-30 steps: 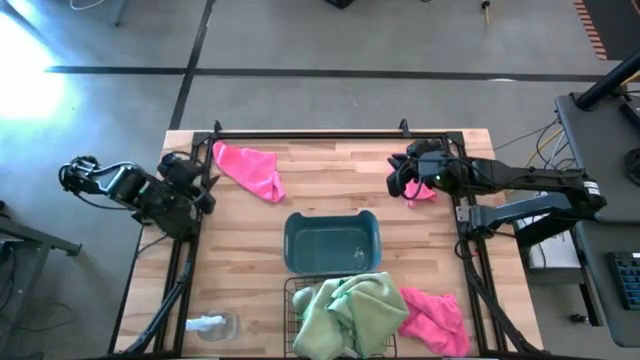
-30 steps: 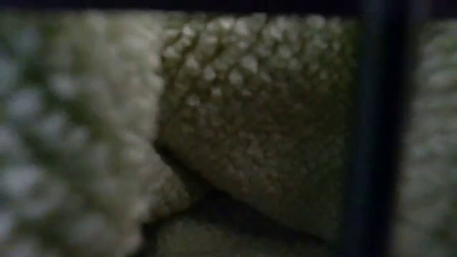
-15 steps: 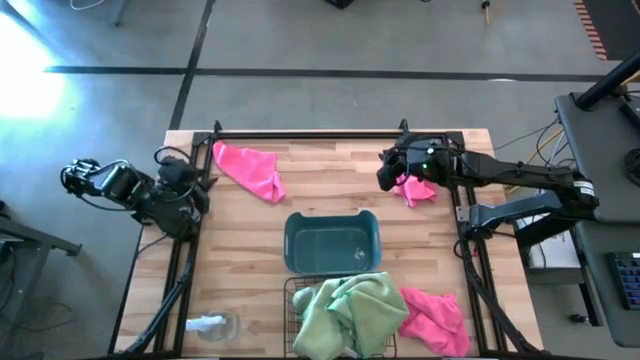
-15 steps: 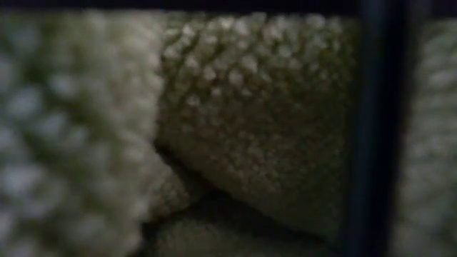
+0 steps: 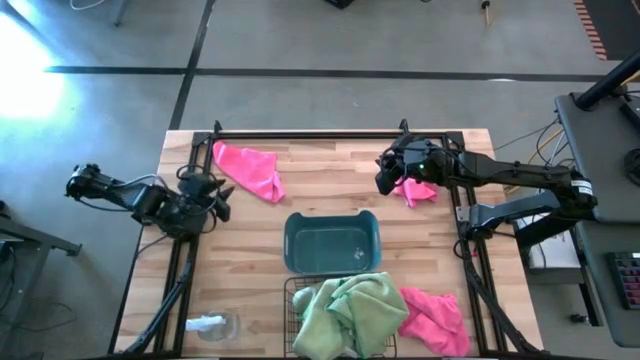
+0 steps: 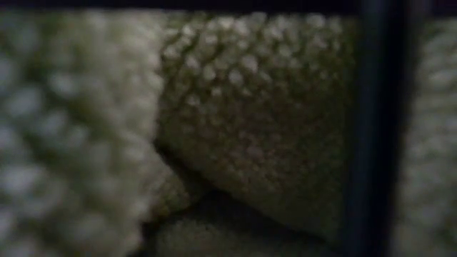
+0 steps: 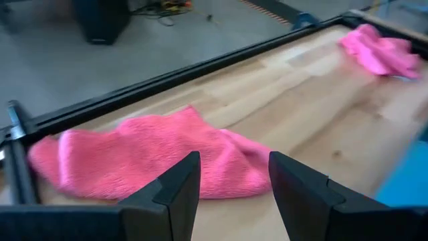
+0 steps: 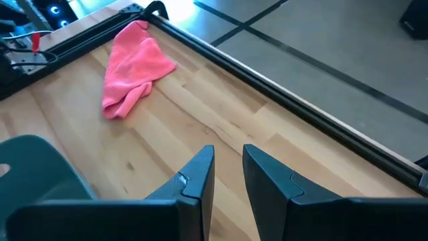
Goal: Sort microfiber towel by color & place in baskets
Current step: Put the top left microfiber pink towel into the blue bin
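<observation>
Left wrist view | left gripper (image 7: pixel 231 184) fingers spread, empty | pink towel (image 7: pixel 144 161) lies straight ahead, long axis crosswise | second pink towel farther off

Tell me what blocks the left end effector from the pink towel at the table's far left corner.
Nothing visible. The left end effector stands open, facing the pink towel across bare wooden table.

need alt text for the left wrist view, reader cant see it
A rumpled pink towel lies on the wooden table just ahead of the left gripper, whose two dark fingers stand apart and hold nothing. A second pink towel lies farther off, near the black rail along the table's edge.
</observation>
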Tool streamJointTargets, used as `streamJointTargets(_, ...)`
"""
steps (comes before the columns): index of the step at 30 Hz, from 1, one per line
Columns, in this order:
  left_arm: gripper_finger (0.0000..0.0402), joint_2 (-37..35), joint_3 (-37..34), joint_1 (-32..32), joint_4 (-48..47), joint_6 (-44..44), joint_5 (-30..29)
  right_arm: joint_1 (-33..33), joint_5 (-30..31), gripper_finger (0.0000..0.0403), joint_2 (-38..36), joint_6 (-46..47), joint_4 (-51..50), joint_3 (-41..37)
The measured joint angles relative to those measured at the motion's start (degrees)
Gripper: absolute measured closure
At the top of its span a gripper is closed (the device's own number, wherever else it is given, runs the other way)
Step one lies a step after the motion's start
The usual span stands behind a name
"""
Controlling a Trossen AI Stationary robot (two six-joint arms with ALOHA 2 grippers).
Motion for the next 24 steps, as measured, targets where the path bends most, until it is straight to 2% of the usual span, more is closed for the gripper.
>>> streamJointTargets(8,0.0239,6.20,0.76,9.54,0.18,1.30,2.52,0.00,-2.79,0.0330,-0.10,0.41,-0.17,-0.02)
streamJointTargets(14,0.0239,13.75,3.19,19.92,1.51,9.49,14.27,0.00,-2.79,0.0330,-0.10,0.41,-0.17,-0.02)
streamJointTargets(19,0.0239,19.18,4.60,27.81,7.50,20.26,23.64,0.00,-2.86,0.0330,-0.10,0.06,-0.22,-0.02)
streamJointTargets(24,0.0239,23.85,7.29,32.88,10.49,27.41,25.48,0.00,-4.20,0.0330,-0.10,-0.30,-0.60,-0.04)
